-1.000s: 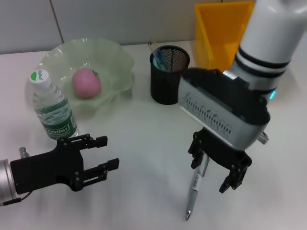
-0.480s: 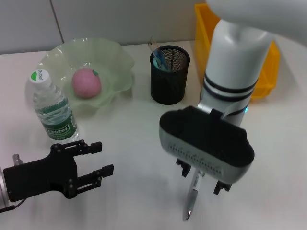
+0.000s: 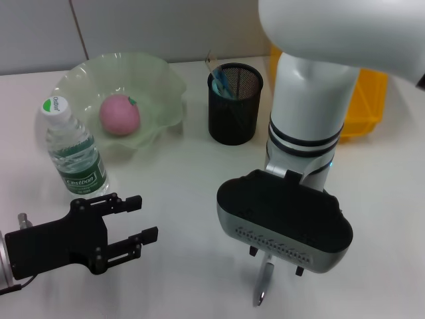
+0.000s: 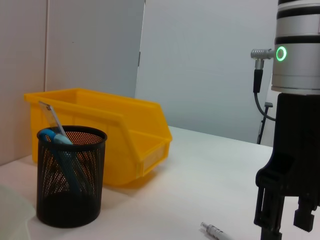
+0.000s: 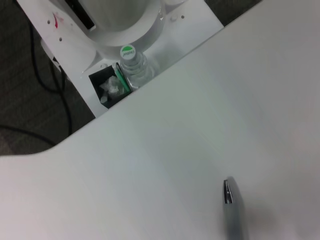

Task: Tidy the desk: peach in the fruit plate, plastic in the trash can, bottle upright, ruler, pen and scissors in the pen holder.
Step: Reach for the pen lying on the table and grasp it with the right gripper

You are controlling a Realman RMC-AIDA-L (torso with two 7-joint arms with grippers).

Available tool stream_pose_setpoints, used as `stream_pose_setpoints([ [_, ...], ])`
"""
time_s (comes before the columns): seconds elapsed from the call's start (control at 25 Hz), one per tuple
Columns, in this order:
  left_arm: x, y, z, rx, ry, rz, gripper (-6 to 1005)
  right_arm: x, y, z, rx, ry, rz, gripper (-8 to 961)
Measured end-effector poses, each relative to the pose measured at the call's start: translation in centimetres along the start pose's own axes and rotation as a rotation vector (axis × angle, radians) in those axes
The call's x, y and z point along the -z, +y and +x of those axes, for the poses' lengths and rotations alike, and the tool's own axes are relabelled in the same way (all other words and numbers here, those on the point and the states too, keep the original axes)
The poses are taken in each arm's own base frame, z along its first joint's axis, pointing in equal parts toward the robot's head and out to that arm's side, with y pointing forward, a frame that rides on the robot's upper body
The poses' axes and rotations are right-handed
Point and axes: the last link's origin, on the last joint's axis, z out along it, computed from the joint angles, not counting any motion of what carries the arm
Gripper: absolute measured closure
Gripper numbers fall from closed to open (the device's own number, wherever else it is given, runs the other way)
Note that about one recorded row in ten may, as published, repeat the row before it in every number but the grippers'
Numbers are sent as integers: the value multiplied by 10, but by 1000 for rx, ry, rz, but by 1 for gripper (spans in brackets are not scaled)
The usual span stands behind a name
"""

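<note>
White right arm, black bands, grey-black wrist; black left gripper (image 3: 126, 229)

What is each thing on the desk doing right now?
peach: resting in the fruit plate
bottle: upright, cap on
pen: flat on the desk, under the right gripper
pen holder: upright, items inside
left gripper: open, empty
trash can: upright, contents hidden

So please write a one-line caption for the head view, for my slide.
Right gripper lowered over the pen on the desk, left gripper open near the upright bottle.
</note>
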Motion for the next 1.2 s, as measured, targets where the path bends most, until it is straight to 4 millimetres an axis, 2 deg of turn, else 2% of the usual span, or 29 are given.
stream_pose_setpoints([
  [0.56, -3, -2, 2, -2, -3, -3, 385, -21, -2, 7, 29, 36, 6, 239],
  [1.2, -4, 0, 2, 6, 3, -10, 388, -29, -3, 8, 36, 36, 8, 284],
])
